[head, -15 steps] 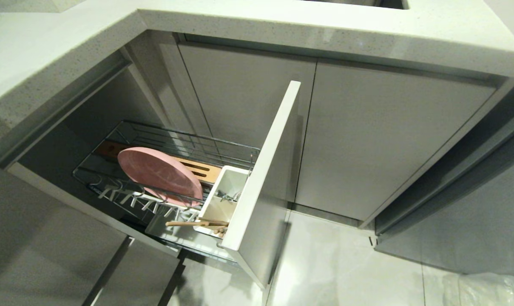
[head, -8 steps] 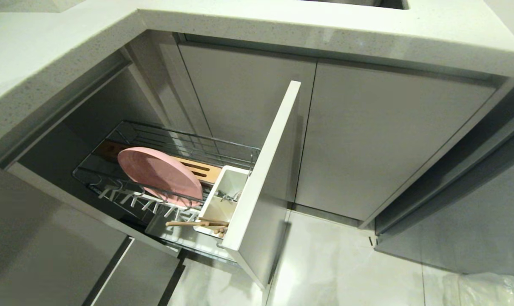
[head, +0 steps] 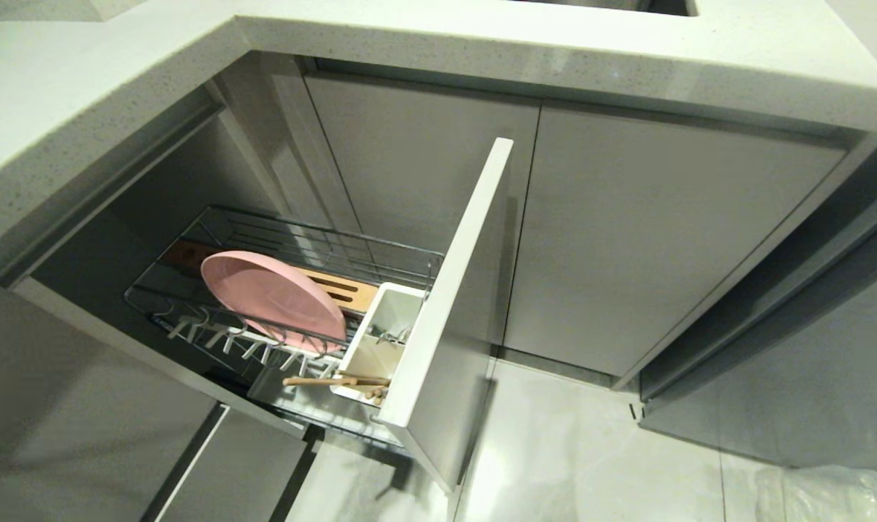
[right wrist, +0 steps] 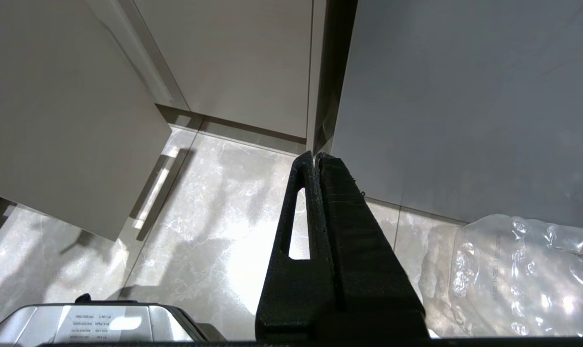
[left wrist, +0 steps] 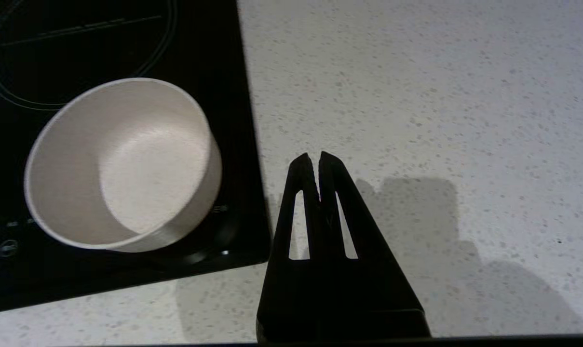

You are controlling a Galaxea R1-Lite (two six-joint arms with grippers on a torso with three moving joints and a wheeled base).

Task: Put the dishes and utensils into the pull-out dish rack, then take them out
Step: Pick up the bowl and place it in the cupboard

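The pull-out dish rack [head: 293, 239] stands drawn out under the counter, its pale front panel [head: 453, 304] on the right. A pink plate [head: 268, 297] leans on edge in its wires beside the slotted wooden strip [head: 344, 290]. Wooden chopsticks [head: 333, 380] lie across the white utensil caddy [head: 380, 333]. The spoon is hard to make out. A cream-white bowl [left wrist: 122, 164] sits upright on a black cooktop [left wrist: 103, 48]. My left gripper [left wrist: 315, 156] hovers shut and empty over the speckled counter beside the bowl. My right gripper [right wrist: 315, 156] hangs shut and empty above the floor.
Grey cabinet doors [head: 663, 239] close off the corner behind the rack. The speckled white countertop [head: 554, 43] overhangs them. A crumpled clear plastic sheet [right wrist: 518, 274] lies on the glossy floor tiles, near a metal part of the robot base [right wrist: 88, 323].
The arm shadows on the left cabinet front and on the floor have shifted in the head view. The rack, plate and chopsticks have not moved.
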